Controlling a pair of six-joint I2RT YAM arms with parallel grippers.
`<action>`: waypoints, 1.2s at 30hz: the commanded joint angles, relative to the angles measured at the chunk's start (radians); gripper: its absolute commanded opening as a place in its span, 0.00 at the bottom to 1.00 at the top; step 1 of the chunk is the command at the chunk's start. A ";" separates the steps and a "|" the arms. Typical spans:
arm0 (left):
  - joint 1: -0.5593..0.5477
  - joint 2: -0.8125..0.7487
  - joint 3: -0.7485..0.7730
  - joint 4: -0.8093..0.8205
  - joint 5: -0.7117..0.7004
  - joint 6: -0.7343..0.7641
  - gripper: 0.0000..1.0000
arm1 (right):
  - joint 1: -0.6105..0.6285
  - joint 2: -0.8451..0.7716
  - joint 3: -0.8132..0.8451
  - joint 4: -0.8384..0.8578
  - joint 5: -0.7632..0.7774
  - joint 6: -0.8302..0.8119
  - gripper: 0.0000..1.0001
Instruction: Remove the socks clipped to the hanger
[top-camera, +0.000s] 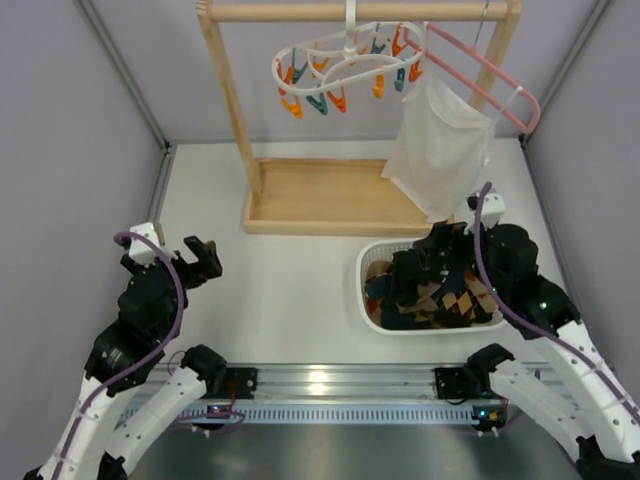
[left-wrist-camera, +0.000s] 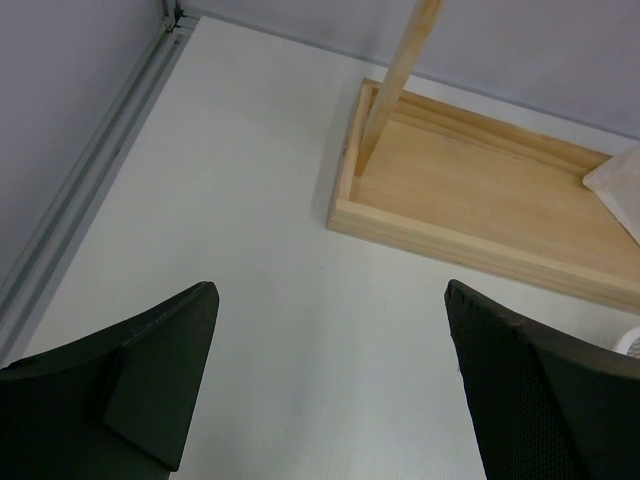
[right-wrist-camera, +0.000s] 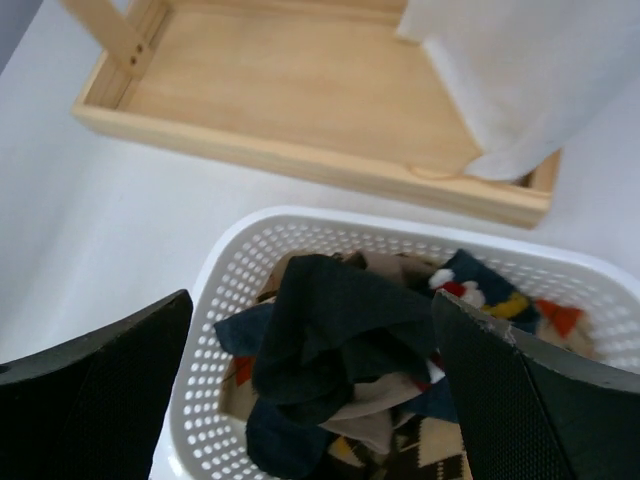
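The white ring hanger hangs from the wooden rack's top bar, and its orange and teal clips dangle with no sock on them that I can see. Several socks, dark navy, black, tan and patterned, lie piled in the white basket. My right gripper is open just above that pile. In the right wrist view a dark sock lies loose on top between the spread fingers of the gripper. My left gripper is open and empty over the bare table, as the left wrist view shows.
The wooden rack stands at the back with a tray base. A white mesh bag hangs from a pink wire hanger over the basket's far side. Grey walls close in left and right.
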 joint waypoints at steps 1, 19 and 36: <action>0.055 0.013 -0.006 0.042 0.031 0.014 0.98 | -0.011 -0.078 0.042 0.005 0.258 -0.111 0.99; 0.274 -0.008 -0.155 0.180 0.437 0.156 0.98 | -0.009 -0.373 0.070 -0.171 0.467 -0.211 0.99; 0.274 -0.019 -0.156 0.182 0.450 0.158 0.98 | -0.011 -0.390 0.027 -0.177 0.453 -0.208 0.99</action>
